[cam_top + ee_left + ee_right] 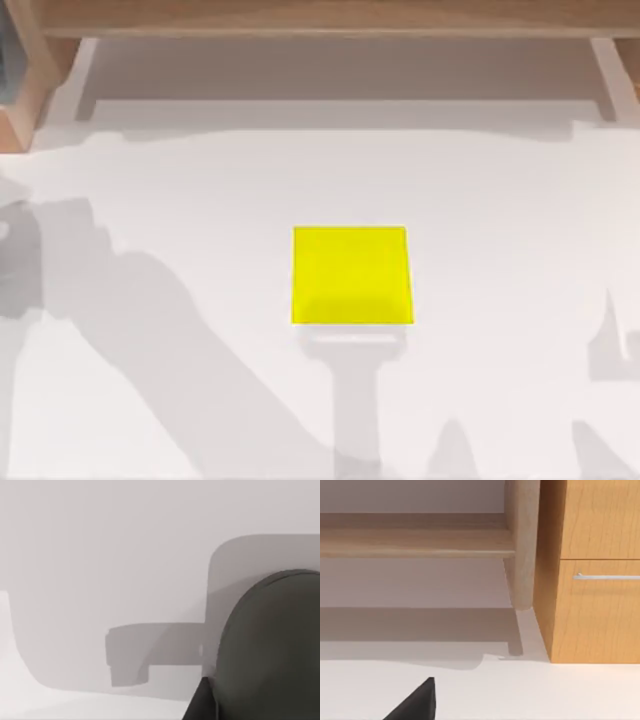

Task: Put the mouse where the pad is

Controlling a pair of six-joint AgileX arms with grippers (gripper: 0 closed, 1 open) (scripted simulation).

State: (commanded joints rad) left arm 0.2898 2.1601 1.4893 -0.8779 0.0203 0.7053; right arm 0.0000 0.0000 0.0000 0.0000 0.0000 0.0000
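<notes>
My left tool's view has the mouse (270, 650) close; grip state unclear. The pad (351, 275) sits mid-tabletop; a loose hold risks dropping short.

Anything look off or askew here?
Nothing stands out. The pad lies flat and square near the table centre. The mouse looms close under the left wrist camera, seemingly intact.

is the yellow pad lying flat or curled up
Flat: in the top view the pad lies spread on the white table, edges straight, with nothing on it.
</notes>
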